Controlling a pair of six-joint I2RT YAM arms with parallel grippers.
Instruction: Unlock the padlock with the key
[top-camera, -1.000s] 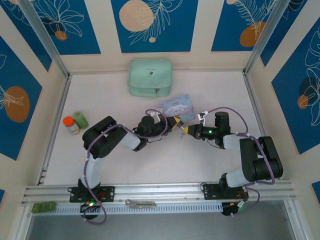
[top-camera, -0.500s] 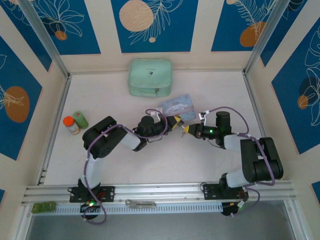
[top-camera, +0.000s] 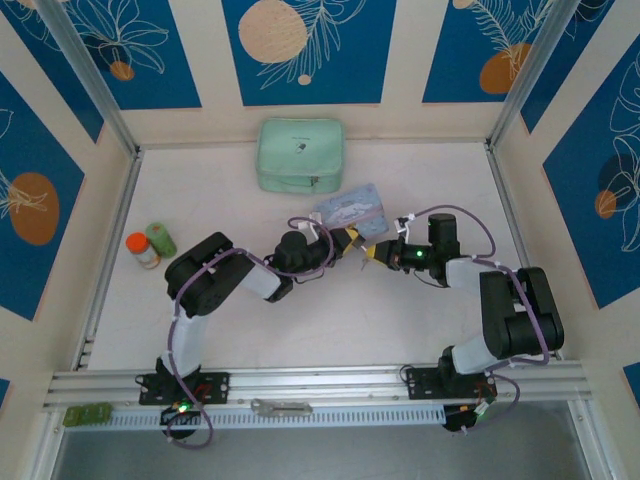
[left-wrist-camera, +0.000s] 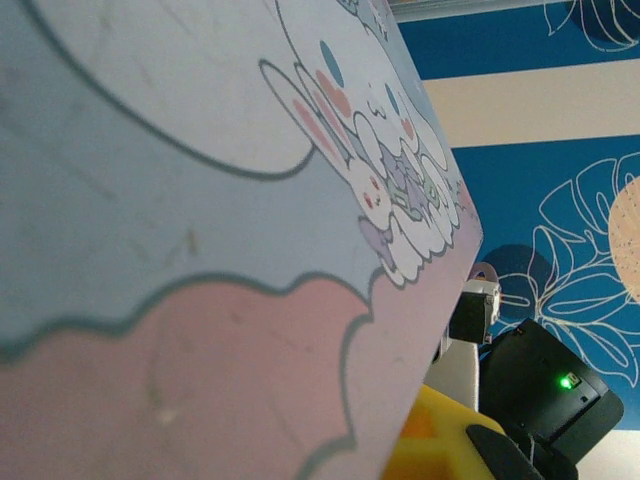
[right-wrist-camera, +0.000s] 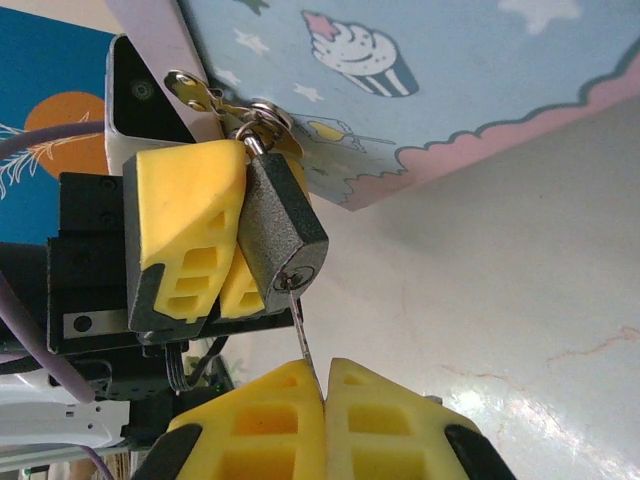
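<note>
Black padlock (right-wrist-camera: 283, 232) sat clamped in your left hand (right-wrist-camera: 222, 262), the key (right-wrist-camera: 305, 335) — pinched in your right hand (right-wrist-camera: 326, 395) — tip at its keyhole (right-wrist-camera: 290, 283); turning it was left.

Right tool (right-wrist-camera: 325, 378) pinches key (right-wrist-camera: 303, 335), tip at padlock (right-wrist-camera: 282, 230) keyhole.

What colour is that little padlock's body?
The padlock is speckled dark grey, clearest in the right wrist view.

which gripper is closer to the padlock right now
Left. The left gripper has its fingers right against the padlock body. The right gripper is just below it, shut on the key, whose blade meets the keyhole.
</note>
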